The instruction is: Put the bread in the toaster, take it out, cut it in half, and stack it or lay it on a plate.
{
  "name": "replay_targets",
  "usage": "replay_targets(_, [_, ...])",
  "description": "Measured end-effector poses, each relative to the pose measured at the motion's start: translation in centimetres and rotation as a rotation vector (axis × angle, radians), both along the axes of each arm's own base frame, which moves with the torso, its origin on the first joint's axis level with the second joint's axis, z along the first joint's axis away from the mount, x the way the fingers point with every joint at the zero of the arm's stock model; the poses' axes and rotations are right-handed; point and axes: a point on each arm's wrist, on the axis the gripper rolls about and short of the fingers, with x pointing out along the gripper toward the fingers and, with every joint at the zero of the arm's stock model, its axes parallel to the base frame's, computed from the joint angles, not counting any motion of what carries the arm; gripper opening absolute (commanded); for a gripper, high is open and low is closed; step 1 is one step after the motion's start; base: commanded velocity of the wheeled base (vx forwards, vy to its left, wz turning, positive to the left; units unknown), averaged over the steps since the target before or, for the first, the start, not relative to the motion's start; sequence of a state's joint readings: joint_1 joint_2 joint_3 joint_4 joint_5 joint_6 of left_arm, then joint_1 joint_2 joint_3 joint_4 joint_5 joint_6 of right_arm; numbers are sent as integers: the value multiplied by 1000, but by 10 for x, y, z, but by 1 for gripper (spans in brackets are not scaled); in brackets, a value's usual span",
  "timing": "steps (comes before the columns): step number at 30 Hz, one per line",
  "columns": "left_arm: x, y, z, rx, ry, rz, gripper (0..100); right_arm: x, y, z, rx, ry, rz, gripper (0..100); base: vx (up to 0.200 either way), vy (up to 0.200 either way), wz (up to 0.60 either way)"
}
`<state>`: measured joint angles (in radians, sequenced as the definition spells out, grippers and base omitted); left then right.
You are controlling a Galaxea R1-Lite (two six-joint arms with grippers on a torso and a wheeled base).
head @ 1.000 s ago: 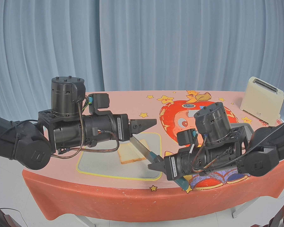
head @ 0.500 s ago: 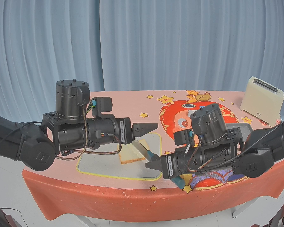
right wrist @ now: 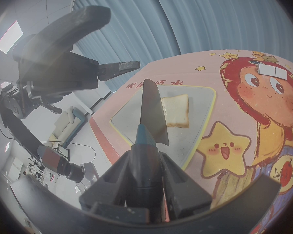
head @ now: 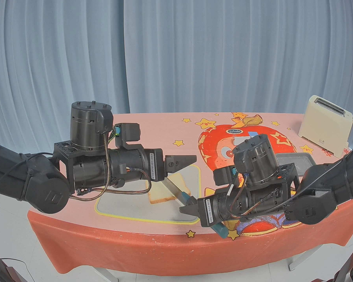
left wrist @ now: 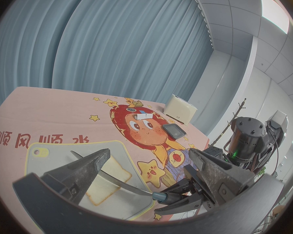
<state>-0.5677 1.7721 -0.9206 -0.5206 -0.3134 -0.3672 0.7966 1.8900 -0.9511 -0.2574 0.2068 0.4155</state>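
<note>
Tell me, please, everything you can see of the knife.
The knife has a plain grey metal blade and a teal handle. The right gripper is shut on the handle, holding the blade out over the cutting board, its tip across the bread slice. Whether the edge touches the bread cannot be told.

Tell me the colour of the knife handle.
Teal; the knife handle shows best in the head view.
</note>
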Motion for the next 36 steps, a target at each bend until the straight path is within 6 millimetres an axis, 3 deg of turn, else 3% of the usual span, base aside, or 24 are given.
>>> replay_targets(27, [2,-1,-18,37,47,25,100,3,3,-7,-23,3,-14,0,0,0,0])
replay_targets(28, [3,-1,-18,38,41,37,0,2,3,-7,-23,3,-13,0,0,0,0])
replay_targets(36, [13,-2,-13,-26,-74,88,0,1,4,-7,-23,2,-11,0,0,0,0])
